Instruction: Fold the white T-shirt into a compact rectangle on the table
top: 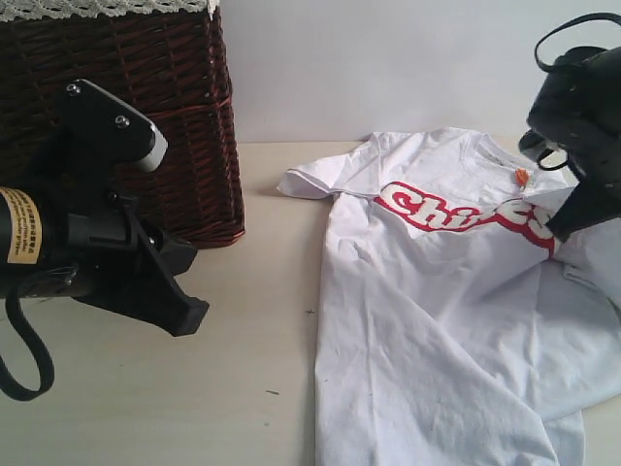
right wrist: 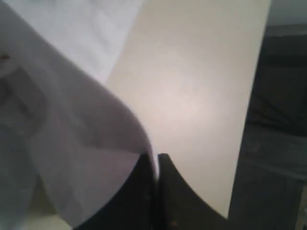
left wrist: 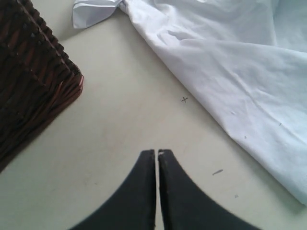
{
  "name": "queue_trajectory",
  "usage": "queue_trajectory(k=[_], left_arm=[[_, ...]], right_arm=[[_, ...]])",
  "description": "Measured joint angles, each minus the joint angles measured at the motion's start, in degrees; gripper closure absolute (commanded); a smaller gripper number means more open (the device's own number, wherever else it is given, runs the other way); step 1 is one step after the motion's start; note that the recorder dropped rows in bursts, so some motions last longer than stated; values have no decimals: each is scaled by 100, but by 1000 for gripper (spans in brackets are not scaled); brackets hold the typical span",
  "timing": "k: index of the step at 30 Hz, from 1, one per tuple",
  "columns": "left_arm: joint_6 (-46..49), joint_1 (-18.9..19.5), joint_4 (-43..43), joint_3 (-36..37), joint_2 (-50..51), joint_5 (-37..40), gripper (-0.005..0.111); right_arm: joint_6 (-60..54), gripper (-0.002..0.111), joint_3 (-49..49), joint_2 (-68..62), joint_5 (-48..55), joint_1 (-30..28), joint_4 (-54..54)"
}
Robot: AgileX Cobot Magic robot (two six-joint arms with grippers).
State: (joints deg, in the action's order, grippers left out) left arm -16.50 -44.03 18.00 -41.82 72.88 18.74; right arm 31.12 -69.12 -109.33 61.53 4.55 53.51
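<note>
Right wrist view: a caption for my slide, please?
Right tool shut on a fold of the white T-shirt, table beyond.

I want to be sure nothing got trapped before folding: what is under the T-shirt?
Only bare table shows around the T-shirt. Whatever lies beneath is hidden by the cloth. The right gripper pinches one edge.

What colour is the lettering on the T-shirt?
The lettering is white, outlined red; exterior view shows it best.

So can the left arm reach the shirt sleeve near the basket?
Probably yes. Only bare table lies between the shut left fingers and the sleeve of the white T-shirt; the basket sits off to one side.
</note>
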Motion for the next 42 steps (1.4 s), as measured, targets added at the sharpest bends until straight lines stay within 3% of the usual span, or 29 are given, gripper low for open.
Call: queue_trajectory(k=[9, 15, 19, 22, 28, 32, 34, 37, 42], left_arm=[[0, 0, 0, 0, 0, 0, 102], [0, 0, 0, 0, 0, 0, 102], [0, 0, 0, 0, 0, 0, 102], [0, 0, 0, 0, 0, 0, 102], [0, 0, 0, 8, 0, 0, 102], [0, 0, 0, 8, 0, 0, 102], [0, 0, 0, 8, 0, 0, 102], [0, 0, 0, 8, 0, 0, 102], [0, 0, 0, 8, 0, 0, 102]], right_arm=[[473, 107, 0, 169, 113, -1344, 416], [774, 85, 0, 179, -115, -1968, 334], [764, 72, 0, 179, -325, -2036, 141], [672, 68, -78, 179, -441, -2036, -176], [-826, 74, -652, 202, -695, -1964, -2113], [-2530, 97, -690, 189, -1069, -1717, -3823], [-3053, 108, -690, 118, -1136, -1563, -4144], [-3051, 108, -690, -140, -1165, -1438, -3860], [-1710, 108, -690, -712, -1224, -1445, -1959]])
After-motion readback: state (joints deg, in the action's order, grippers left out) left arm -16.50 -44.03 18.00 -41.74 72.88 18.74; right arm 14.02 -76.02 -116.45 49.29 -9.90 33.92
